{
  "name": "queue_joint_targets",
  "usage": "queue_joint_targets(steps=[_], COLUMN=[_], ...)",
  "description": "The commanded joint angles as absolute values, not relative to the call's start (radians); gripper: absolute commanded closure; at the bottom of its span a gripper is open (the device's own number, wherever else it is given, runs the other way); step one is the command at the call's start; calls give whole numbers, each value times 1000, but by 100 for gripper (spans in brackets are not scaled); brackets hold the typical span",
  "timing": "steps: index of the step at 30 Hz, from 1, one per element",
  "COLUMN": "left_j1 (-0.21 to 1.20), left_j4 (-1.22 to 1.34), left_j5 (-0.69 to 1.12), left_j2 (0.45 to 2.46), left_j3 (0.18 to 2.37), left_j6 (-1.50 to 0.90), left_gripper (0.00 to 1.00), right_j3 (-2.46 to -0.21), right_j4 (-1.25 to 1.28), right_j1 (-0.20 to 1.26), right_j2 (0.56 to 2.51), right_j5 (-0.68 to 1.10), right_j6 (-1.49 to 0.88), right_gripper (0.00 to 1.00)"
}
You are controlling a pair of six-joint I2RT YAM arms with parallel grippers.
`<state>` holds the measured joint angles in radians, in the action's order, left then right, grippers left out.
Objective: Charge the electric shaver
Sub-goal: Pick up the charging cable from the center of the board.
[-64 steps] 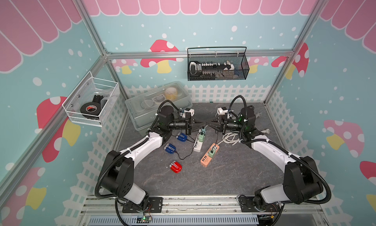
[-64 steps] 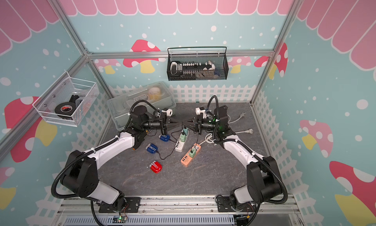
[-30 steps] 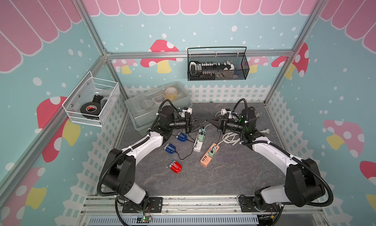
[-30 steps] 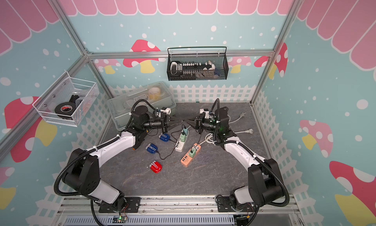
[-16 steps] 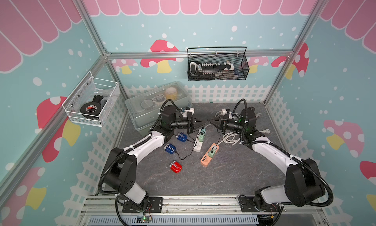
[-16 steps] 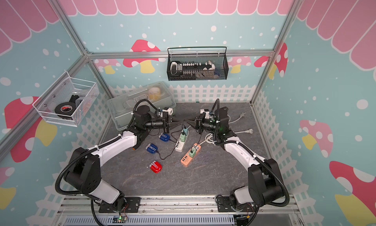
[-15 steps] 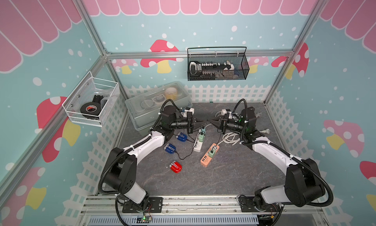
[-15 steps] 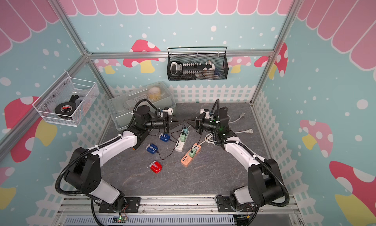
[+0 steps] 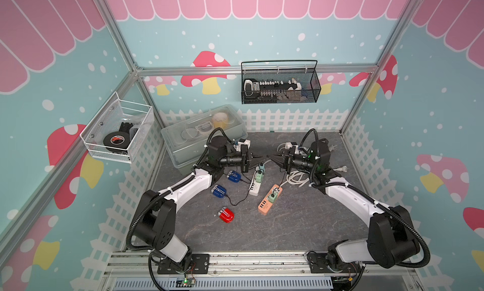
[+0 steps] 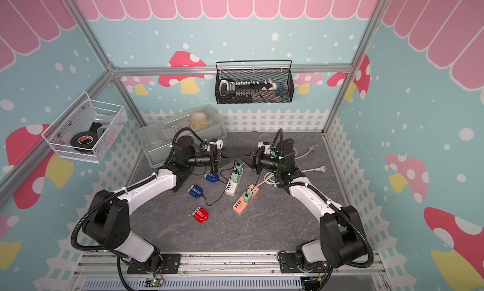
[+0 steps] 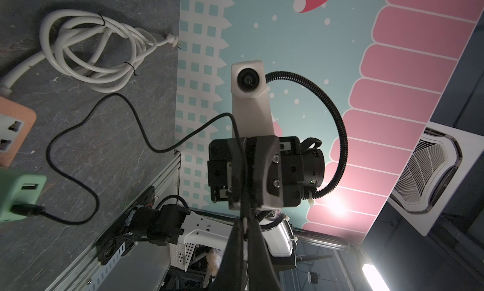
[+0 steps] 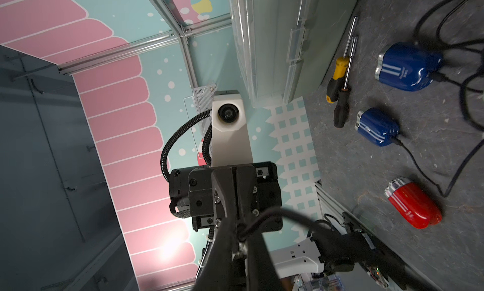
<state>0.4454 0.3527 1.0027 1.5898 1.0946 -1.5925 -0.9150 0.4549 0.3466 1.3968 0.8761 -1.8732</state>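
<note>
Black cable point(image 11: 115, 94) end hidden inside left pincer point(image 11: 245, 223), right pincer point(image 12: 240, 237) grip unclear

Your black wire basket point(image 9: 279, 101) on the back wall, white mesh basket point(image 9: 138, 137) holding a black tape roll point(image 9: 114, 141), clear lidded box point(image 9: 183, 151), two screwdrivers point(image 12: 341, 114) near it

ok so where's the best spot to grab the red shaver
Pinch the red shaver across its mid-body, coming straight down: it lies flat on the table, both long sides open. Leave the rounded end free; a blue shaver is plugged in at that end.
</note>
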Motion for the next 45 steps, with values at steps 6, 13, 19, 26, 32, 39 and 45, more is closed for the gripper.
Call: queue_joint_targets(steps=[6,13,19,26,32,39,45], left_j1=[438,437,437,439,445,445,445], left_j4=[257,263,264,270,275,277,282], left_j5=[1071,1082,1084,1086,1086,1086,1088], left_j2=[1558,1554,1546,1545,1545,1548,1553], left_j3=[1116,1117,1110,1112,1106,1107,1109], left_j6=[-1571,-1575,-1575,-1577,-1577,-1578,-1579], left_gripper=[100,100,100,100,100,100,100], right_j3=[-947,-943,-942,-915,-932,-945,-929], right_j4=[429,407,417,403,432,453,459], right_j1=[348,347,347,346,347,347,347], right_j2=[1383,1402,1410,1409,1428,1445,1439], right_j5=[1027,1031,1009,992,973,971,963], right_j6=[-1835,-1812,-1820,-1817,-1836,-1853,-1857], right_gripper=[63,66,74,73,80,85,92])
